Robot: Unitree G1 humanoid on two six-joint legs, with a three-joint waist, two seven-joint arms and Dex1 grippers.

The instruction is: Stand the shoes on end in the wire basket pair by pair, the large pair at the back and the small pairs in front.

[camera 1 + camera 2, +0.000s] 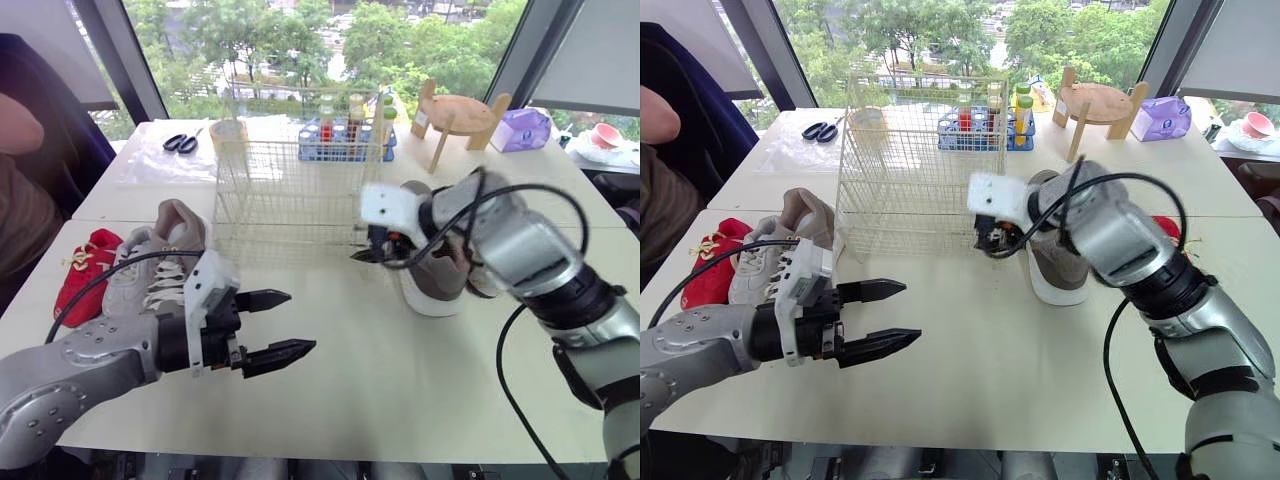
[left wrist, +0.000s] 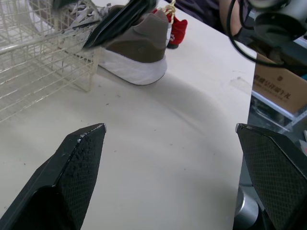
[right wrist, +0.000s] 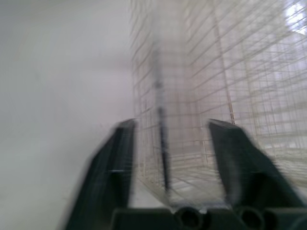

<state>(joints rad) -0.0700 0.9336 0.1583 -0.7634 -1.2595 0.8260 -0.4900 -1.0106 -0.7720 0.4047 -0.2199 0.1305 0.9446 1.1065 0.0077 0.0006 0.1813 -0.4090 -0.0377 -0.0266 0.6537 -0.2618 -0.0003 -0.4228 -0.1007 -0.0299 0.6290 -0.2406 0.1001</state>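
Right wrist: pale table [image 3: 48, 96], prob. basket [image 3: 201, 72].

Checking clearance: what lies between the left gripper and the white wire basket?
Nothing: bare beige tabletop between left gripper and white wire basket, per left eye view.

The wire basket [image 1: 290, 195] was thin, pale-coated metal. The table [image 1: 420, 390] was smooth and matt. The brown shoe [image 2: 139, 40] looked like suede, possibly cloth.

Wire basket [image 1: 290, 195]: cream. Left sneaker [image 1: 150, 268]: pale grey, white laces, taupe heel. Right sneaker [image 1: 1060, 268]: taupe, white sole. Small shoes [image 1: 82, 272]: red. Bottle rack [image 1: 345, 152]: blue.
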